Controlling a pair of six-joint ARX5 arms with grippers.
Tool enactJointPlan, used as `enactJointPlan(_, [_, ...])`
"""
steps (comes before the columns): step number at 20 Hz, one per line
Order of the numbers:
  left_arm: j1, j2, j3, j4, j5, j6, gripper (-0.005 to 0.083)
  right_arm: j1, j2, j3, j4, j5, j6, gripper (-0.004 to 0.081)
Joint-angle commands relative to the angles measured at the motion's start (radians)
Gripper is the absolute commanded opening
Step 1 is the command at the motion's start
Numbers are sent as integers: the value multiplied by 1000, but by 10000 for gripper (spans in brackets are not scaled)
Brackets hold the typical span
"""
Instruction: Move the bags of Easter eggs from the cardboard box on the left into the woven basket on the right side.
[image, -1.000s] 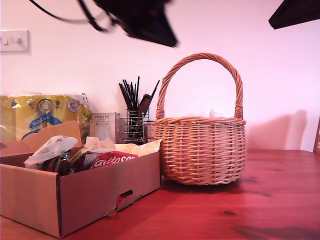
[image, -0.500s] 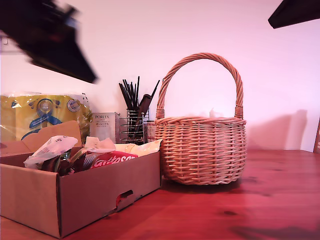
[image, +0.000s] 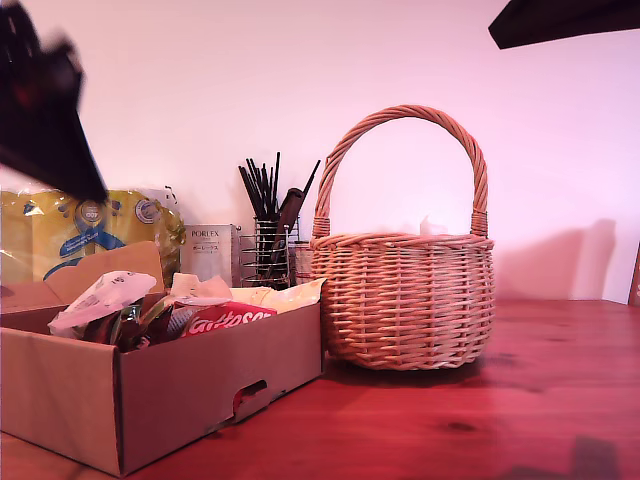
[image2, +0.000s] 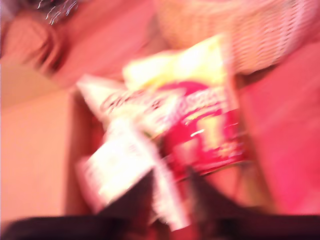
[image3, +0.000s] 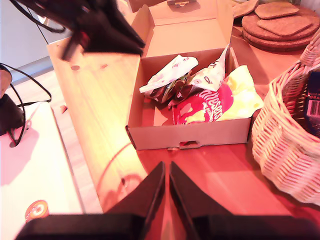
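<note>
Fingers of my first gripper (image2: 165, 200) blurred, state unclear, above the red bag (image2: 205, 130) in the box (image: 200, 390). Second gripper (image3: 166, 187) pinched together, empty. Reaching for a bag; next, descend and pinch it.

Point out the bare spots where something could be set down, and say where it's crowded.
Bare red table lies in front of the woven basket and toward the exterior view's right. The second wrist view shows free pale tabletop beside the cardboard box, away from the basket. The box is crowded with bags of Easter eggs, and it sits close against the basket.
</note>
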Motion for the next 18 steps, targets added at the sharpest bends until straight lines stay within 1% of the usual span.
enactJointPlan(1, [0, 69, -13, 22, -39, -5, 748, 4, -6, -14, 8, -5, -2, -13])
enactJointPlan(3, [0, 153, -13, 95, -90, 3, 748, 4, -6, -14, 8, -5, -2, -13])
enactJointPlan(5, [0, 220, -13, 154, -101, 52, 748, 4, -6, -14, 8, -5, -2, -13])
enactJointPlan(8, [8, 311, -13, 224, -114, 70, 748, 4, -6, -14, 8, -5, -2, -13])
enactJointPlan(10, [26, 366, -13, 260, -128, 80, 748, 4, -6, -14, 8, -5, -2, -13])
enactJointPlan(14, [44, 438, -13, 257, -145, 80, 740, 4, -6, -14, 8, -5, -2, -13])
enactJointPlan(15, [44, 438, -13, 256, -149, 81, 713, 4, -6, -14, 8, -5, -2, -13])
enactJointPlan(16, [44, 438, -13, 256, -149, 80, 653, 4, -6, -14, 8, -5, -2, -13])
enactJointPlan(17, [44, 438, -13, 255, -149, 80, 552, 4, -6, -14, 10, -5, -2, -13])
enactJointPlan(18, [44, 438, -13, 250, -148, 80, 418, 4, -6, -14, 11, -5, -2, -13])
